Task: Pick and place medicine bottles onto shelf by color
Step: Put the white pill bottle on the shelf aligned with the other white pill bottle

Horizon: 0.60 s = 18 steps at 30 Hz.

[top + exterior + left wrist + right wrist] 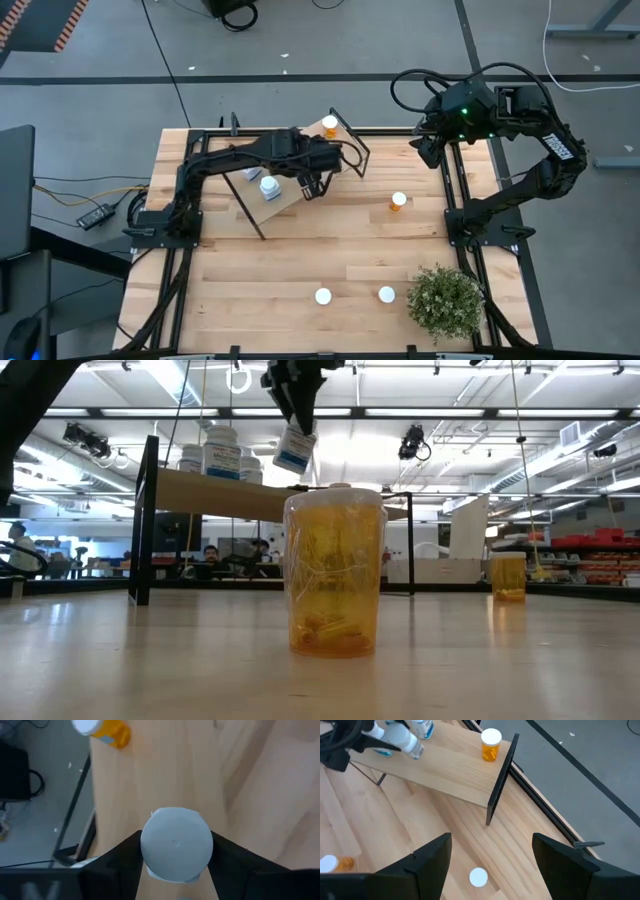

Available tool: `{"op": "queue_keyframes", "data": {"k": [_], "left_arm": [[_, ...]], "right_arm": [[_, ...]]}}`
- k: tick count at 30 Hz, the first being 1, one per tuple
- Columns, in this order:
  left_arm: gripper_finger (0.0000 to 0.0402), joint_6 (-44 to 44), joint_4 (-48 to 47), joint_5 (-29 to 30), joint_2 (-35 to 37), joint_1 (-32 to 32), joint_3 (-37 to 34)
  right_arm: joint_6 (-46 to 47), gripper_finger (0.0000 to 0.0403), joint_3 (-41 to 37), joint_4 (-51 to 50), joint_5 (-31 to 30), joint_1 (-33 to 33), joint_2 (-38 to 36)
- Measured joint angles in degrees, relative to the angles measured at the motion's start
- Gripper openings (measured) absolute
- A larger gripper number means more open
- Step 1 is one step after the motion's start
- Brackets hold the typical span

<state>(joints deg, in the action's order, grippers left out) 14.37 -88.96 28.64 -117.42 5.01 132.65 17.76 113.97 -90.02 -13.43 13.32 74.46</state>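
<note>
The shelf (pixel 300 165) is a slanted light-wood board on a black frame at the table's far middle. White bottles (pixel 268 187) stand on its left part and an orange bottle (pixel 330 125) on its right end. My left gripper (pixel 305 182) hangs over the shelf, shut on a white bottle (pixel 295 448). My right gripper (pixel 490 855) is open and empty above the table's far right. An orange bottle (pixel 398 202) stands on the table right of the shelf. Two white-capped bottles (pixel 323 296) stand near the front; the low view shows one as orange (pixel 335 572). My left gripper pinches the white bottle between its two fingers, one on each side of its round upper end (pixel 176 845). The fingers (pixel 292 405) come from above, pointing down. The bottle hangs below them a little tilted, lifted clear above the shelf board.
A green potted plant (pixel 445 300) stands at the table's near right corner. A white cap (pixel 479 877) shows on the table under my right gripper. The shelf's black frame (pixel 499 780) sticks up at its right end. Bare wood lies in the table's middle and near left.
</note>
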Motion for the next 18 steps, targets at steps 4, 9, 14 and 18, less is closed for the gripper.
{"op": "queue_keyframes", "data": {"k": [4,9,14,18], "left_arm": [[0.0202,-3.3,1.5,-1.4,1.2,1.4,0.0],[0.02,-7.8,3.4,-4.3,2.9,3.3,0.0],[0.0194,-10.3,5.7,-8.1,3.2,4.6,-0.6],[0.02,-10.6,13.4,-10.5,8.0,4.5,-13.0]], "right_arm": [[0.9,0.0282,0.0,0.0,0.0,0.0,0.0],[2.1,0.0282,0.0,0.0,0.0,0.0,0.0],[3.1,0.0282,0.0,0.0,0.0,0.0,0.0],[3.4,0.0282,0.0,0.0,0.0,0.0,0.0]]}}
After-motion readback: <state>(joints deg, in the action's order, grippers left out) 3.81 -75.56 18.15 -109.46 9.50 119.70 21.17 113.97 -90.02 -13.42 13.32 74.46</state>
